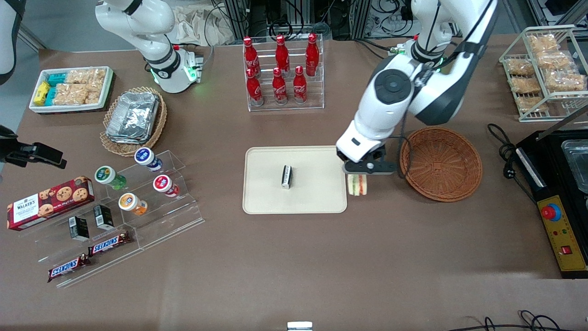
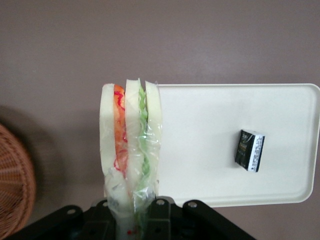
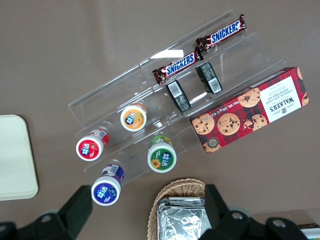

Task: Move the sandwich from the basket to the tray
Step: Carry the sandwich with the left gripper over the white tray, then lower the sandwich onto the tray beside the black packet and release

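End effector clamps sandwich over tray edge; fingertips hidden.

I'm looking into a robotics lab dressed up as a snack shop. My arm's tool hangs over a brown tabletop laid out like a store display: cola bottles in a clear rack, Snickers bars and cups on acrylic steps. Cable bundles and metal framing line the edge, and an emergency-stop box sits by the working arm.
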`<state>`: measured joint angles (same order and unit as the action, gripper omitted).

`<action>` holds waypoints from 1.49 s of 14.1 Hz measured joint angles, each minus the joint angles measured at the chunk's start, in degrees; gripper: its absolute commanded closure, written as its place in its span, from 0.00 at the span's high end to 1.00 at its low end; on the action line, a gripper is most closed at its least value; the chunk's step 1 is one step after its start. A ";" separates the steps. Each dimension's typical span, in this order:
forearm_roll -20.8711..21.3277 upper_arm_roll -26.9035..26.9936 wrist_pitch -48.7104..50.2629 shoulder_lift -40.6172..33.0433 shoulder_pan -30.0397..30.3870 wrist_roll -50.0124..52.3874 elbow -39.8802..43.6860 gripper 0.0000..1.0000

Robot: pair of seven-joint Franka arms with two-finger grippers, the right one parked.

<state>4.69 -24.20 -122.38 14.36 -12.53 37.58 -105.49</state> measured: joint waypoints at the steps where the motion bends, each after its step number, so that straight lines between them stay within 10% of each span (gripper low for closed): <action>1: 0.72 -0.01 -2.42 0.69 -1.06 1.44 -1.48 0.10; 18: 21.25 0.09 -21.79 13.96 -5.12 17.14 -9.19 0.15; 19: 21.86 0.09 -22.04 14.42 -5.16 17.51 -9.18 0.23; 21: 22.89 0.10 -22.23 15.02 -5.17 18.33 -9.11 0.99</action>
<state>27.59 -24.10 -144.61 29.39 -17.70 55.91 -114.60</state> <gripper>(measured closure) 0.784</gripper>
